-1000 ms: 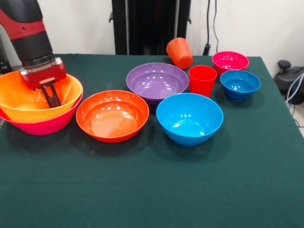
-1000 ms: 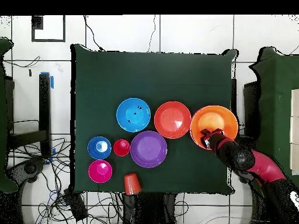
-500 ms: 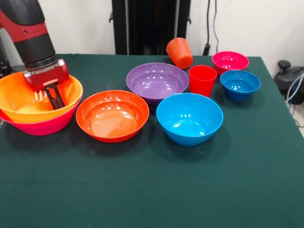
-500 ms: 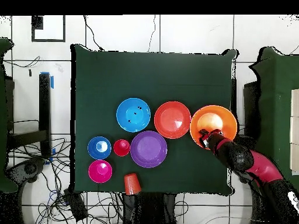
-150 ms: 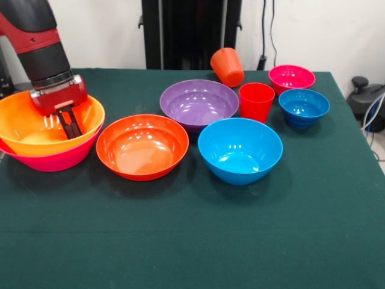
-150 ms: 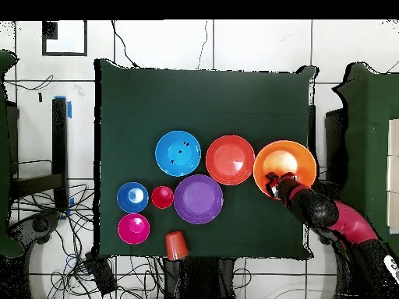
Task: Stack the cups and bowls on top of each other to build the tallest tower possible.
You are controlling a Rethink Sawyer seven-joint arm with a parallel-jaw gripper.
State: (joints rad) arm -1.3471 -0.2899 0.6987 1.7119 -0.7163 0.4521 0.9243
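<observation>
A big yellow-orange bowl (image 5: 24, 120) sits nested in the big pink bowl (image 5: 54, 159) at the table's left edge. My gripper (image 5: 70, 125) hangs inside the yellow-orange bowl (image 6: 292, 160), just above its right inner wall, shut and holding nothing. To the right stand a shallow red-orange bowl (image 5: 142, 146), a purple bowl (image 5: 198, 102) and a medium blue bowl (image 5: 239, 150). The red cup (image 5: 256, 101) stands upright beside the purple bowl. Behind it the orange cup (image 5: 227, 66) lies tipped on its side. A small magenta bowl (image 5: 291, 77) and a small blue bowl (image 5: 304, 106) sit far right.
A dark green cloth (image 5: 192, 241) covers the table. The nested pink and yellow-orange pair overhangs the cloth's edge in the overhead view. The robot arm (image 6: 335, 222) reaches in from off the table's corner. Cables lie on the floor around the table.
Since a second ago the gripper has shifted slightly inside the yellow-orange bowl, and its fingers are still shut. Nothing has moved in the last half second.
</observation>
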